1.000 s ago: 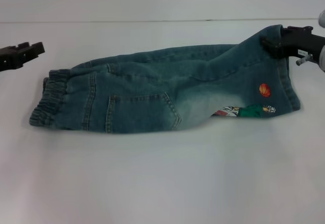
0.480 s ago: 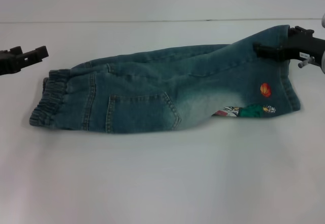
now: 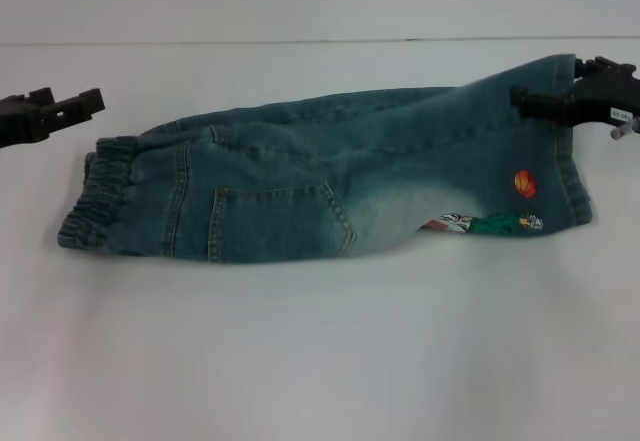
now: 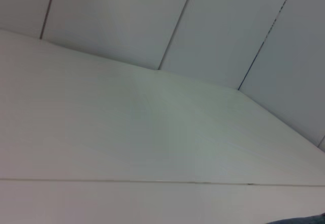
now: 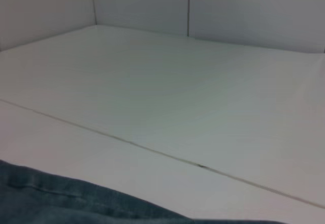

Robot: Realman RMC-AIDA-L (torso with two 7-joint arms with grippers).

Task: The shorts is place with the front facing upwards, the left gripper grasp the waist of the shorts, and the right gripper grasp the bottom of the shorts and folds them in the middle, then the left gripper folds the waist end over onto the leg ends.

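Observation:
The blue denim shorts [image 3: 300, 186] lie flat on the white table [image 3: 320, 351], folded lengthwise, with the elastic waist [image 3: 95, 196] on the left and the leg ends [image 3: 560, 161] with cartoon patches on the right. My right gripper [image 3: 560, 96] is at the far top corner of the leg ends, open at the hem. My left gripper [image 3: 65, 109] hovers open just behind the waist, apart from the cloth. Denim fills the lower edge of the right wrist view [image 5: 76, 203], and a sliver of it shows in the left wrist view [image 4: 310, 220].
A seam line [image 3: 300, 41] runs across the table behind the shorts. White wall panels [image 4: 203, 21] stand beyond the table's far edge.
My right gripper has moved to the right, drawing the top corner of the leg ends with it. My left gripper has edged right toward the waist.

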